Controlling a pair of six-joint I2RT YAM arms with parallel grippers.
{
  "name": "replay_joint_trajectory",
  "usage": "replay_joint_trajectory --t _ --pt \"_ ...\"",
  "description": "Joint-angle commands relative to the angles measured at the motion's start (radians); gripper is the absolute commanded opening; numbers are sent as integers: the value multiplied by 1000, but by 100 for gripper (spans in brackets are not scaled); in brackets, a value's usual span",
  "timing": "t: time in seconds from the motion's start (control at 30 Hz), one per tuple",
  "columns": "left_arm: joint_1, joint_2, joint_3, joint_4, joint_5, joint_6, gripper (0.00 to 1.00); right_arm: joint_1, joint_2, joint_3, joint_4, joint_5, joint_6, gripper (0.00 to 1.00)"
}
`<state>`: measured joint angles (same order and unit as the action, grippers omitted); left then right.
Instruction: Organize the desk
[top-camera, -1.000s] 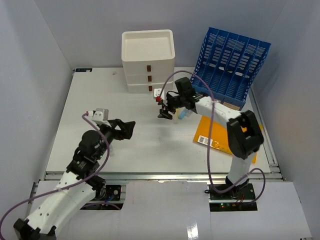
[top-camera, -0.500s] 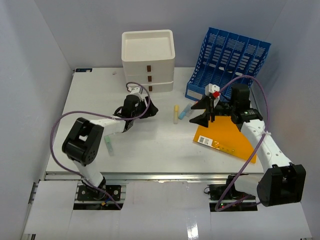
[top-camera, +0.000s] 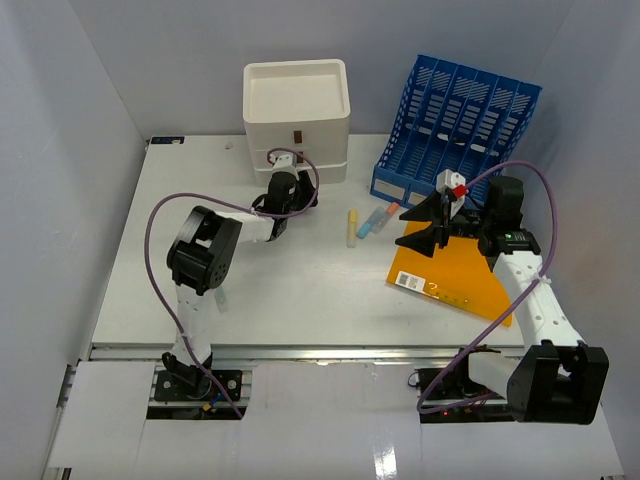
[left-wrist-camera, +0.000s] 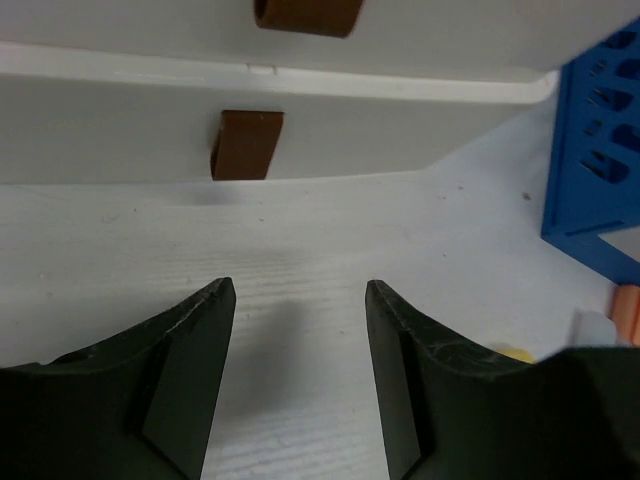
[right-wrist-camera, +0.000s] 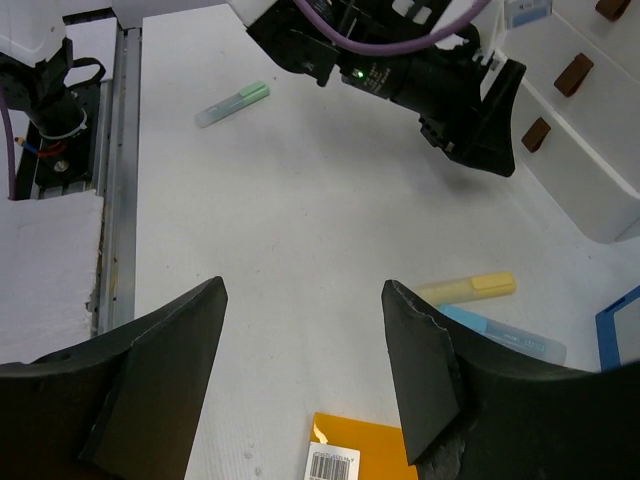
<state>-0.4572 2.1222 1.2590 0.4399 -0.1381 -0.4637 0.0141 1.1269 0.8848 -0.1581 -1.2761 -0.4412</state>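
The desk (top-camera: 300, 280) is a wide white tabletop. On it lie a yellow highlighter (top-camera: 352, 226), a blue one (top-camera: 372, 225), an orange one (top-camera: 390, 210) and a green one (top-camera: 220, 297). An orange book (top-camera: 460, 275) lies flat at the right. My left gripper (top-camera: 305, 195) hovers low in front of the white drawer box (top-camera: 297, 110), open with only bare desk between its fingers (left-wrist-camera: 205, 340). The bottom drawer's brown handle (left-wrist-camera: 247, 143) is just ahead of it. My right gripper (top-camera: 402, 228) hangs open over the book's near-left corner (right-wrist-camera: 360, 450), holding nothing.
A blue file rack (top-camera: 460, 130) stands at the back right, beside the drawer box. In the right wrist view the yellow highlighter (right-wrist-camera: 465, 288) and blue highlighter (right-wrist-camera: 510, 340) lie just right of my fingers. The green highlighter (right-wrist-camera: 232, 103) lies far off near the front rail (right-wrist-camera: 125, 170).
The left arm has swung from the front left to the drawer box, its jaws narrowing. The right arm has drawn back from mid-desk to the orange book.
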Motion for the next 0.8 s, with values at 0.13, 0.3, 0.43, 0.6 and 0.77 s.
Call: replay_joint_trajectory --t 0.13,0.3,0.43,0.6,0.77 --pt "25 77 175 -38 -98 62 64 -3 -40 -9 32 -52 -5 70" --pt "37 112 228 -52 -103 90 56 -2 -29 -9 31 -47 -13 70" --pt "39 136 265 -62 -95 95 43 -2 -23 -9 31 -47 -13 70" --pt "39 147 289 -73 -93 95 29 -2 -19 -12 32 -44 -14 70" --pt "40 108 216 -40 -78 99 16 -2 -18 -12 31 -40 -14 70"
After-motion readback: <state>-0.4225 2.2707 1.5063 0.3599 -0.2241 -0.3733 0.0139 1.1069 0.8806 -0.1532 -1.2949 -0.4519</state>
